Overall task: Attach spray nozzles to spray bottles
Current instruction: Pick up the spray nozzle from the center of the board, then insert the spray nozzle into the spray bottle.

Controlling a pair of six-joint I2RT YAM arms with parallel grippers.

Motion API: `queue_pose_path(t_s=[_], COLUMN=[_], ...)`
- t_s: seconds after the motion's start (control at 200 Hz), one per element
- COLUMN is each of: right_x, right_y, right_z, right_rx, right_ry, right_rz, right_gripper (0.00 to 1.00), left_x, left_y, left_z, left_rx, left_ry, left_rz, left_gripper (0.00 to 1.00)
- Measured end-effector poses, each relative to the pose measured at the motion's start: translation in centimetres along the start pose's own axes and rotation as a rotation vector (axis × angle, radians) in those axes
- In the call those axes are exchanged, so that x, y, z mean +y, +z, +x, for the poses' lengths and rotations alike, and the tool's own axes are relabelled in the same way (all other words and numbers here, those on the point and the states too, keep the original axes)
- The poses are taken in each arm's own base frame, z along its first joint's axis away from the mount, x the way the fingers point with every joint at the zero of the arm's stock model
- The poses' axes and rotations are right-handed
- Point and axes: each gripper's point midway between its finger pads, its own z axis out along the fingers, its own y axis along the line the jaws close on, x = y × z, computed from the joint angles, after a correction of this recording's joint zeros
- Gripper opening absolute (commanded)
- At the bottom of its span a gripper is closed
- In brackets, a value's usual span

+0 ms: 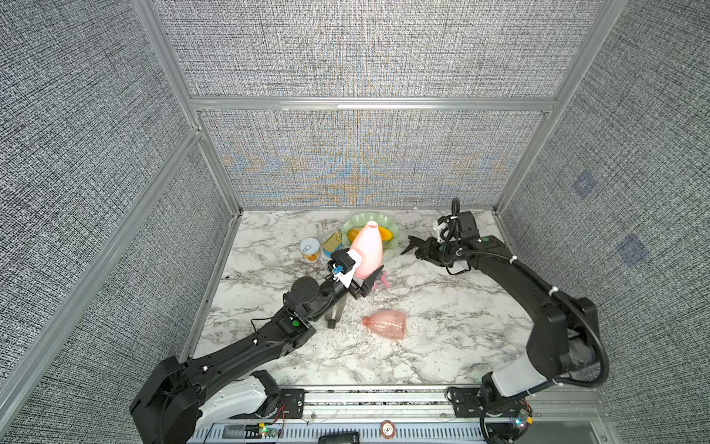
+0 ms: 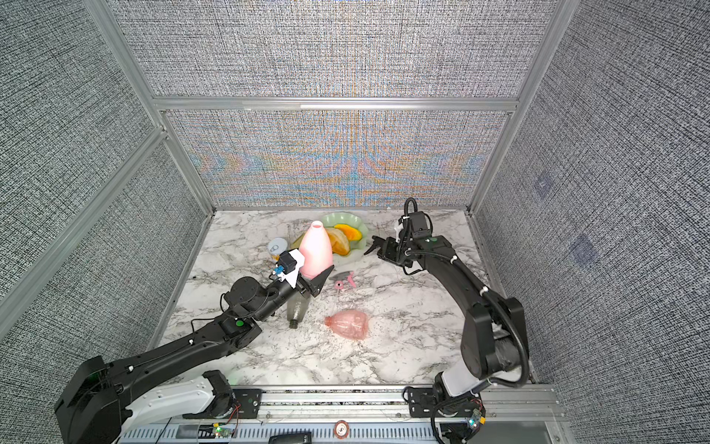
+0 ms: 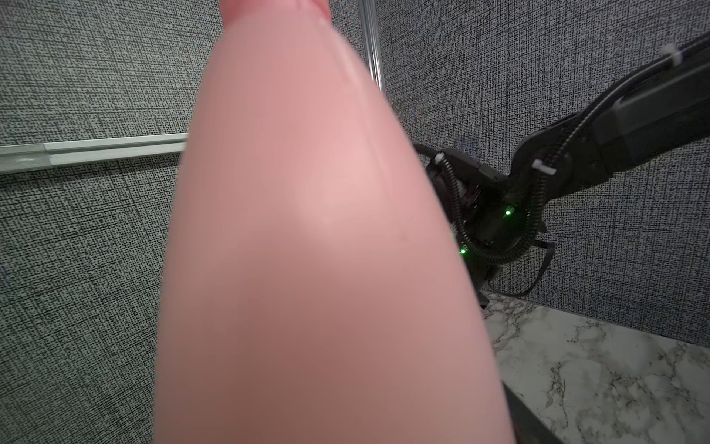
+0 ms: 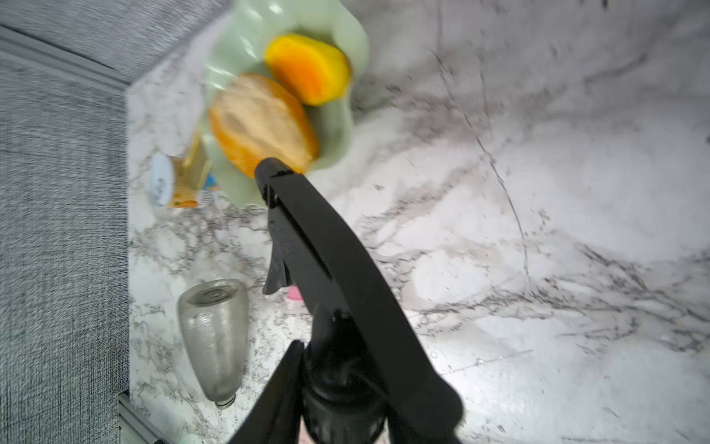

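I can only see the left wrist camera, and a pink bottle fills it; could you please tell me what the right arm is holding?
Observer: The right gripper is shut on the black spray nozzle, beside the green dish.
Operator: Thank you. Does my bottle's neck carry a nozzle yet?
Observer: No, the pastel pink bottle has a bare, open neck.
Operator: And where is the grey bottle?
Observer: The smoky grey bottle lies on its side, partly under the left arm.
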Motion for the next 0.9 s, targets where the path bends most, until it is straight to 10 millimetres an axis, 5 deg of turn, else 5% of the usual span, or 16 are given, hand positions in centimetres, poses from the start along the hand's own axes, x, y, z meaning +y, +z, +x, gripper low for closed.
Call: queue_pose_path(t_s=[0.195, 0.49, 0.685, 0.9], right_x=[9.9, 20.0, 25.1, 28.2], right_y=[-8.5, -21.6, -26.7, -28.3], right_z=[-3.5, -7.6, -7.9, -6.6], right_rx=[-0.318, -0.717, -0.811, -0.818], right_ry=[-0.261, -0.431, -0.492, -0.567], right_rz=[-0.174, -0.383, -0.519, -0.591], right_gripper=[0.35, 0.35, 0.35, 0.35], left_x=[0.2, -0.5, -0.7, -0.8], left_y=[-0.1, -0.3, -0.3, -0.2], left_z=[0.4, 0.9, 1.7, 2.3], left_rx=[-0.005, -0.01, -0.004, 0.013], left_ry=[0.006, 0.047, 0.085, 0.099], left_rz=[-0.017, -0.003, -0.008, -0.01], left_gripper=[0.78, 0.78, 0.79, 0.79])
